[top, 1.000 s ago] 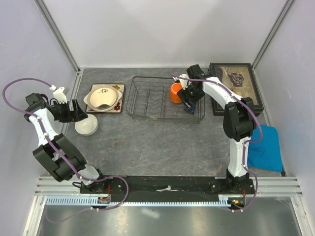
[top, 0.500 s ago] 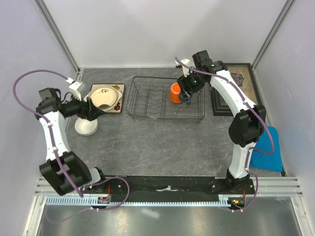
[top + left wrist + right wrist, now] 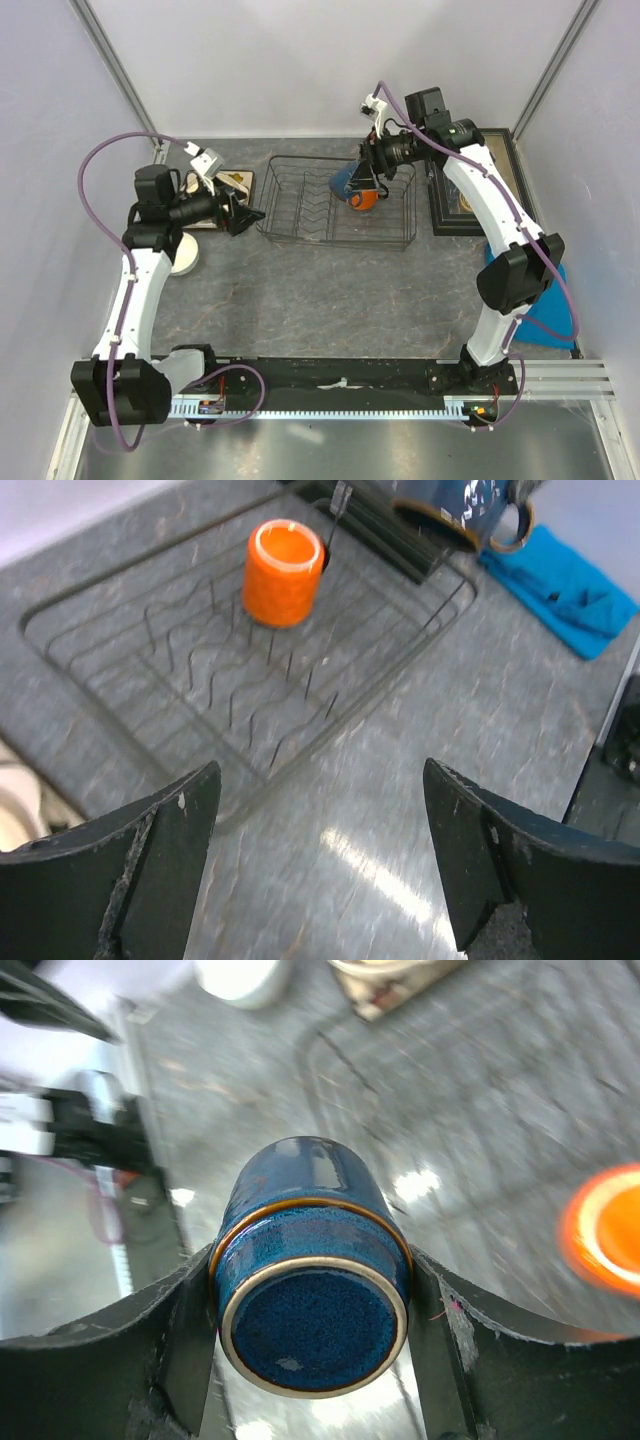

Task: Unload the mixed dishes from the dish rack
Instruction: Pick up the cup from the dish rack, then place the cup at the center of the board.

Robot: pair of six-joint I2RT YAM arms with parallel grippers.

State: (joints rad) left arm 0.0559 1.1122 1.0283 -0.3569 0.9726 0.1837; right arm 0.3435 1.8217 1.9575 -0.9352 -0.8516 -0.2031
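The dish rack (image 3: 310,205) is a dark wire rack at the back middle of the table. An orange cup (image 3: 366,199) (image 3: 283,572) stands upside down in its right half. My right gripper (image 3: 358,178) (image 3: 310,1310) is shut on the dark blue mug (image 3: 344,183) (image 3: 310,1270), which hangs tilted on its side above the rack, its base toward the wrist camera. My left gripper (image 3: 246,216) (image 3: 320,820) is open and empty, just left of the rack (image 3: 150,630) and pointing at it. A white bowl (image 3: 186,258) sits on the table behind the left arm.
The square flowered plate (image 3: 239,180) peeks out behind the left wrist, left of the rack. A black framed box (image 3: 460,205) lies right of the rack. A blue cloth (image 3: 545,295) (image 3: 560,585) lies by the right wall.
My right gripper has lifted the dark blue mug out of the rack and carried it up and left, tilting it. My left arm has swung right from the white bowl to the rack.
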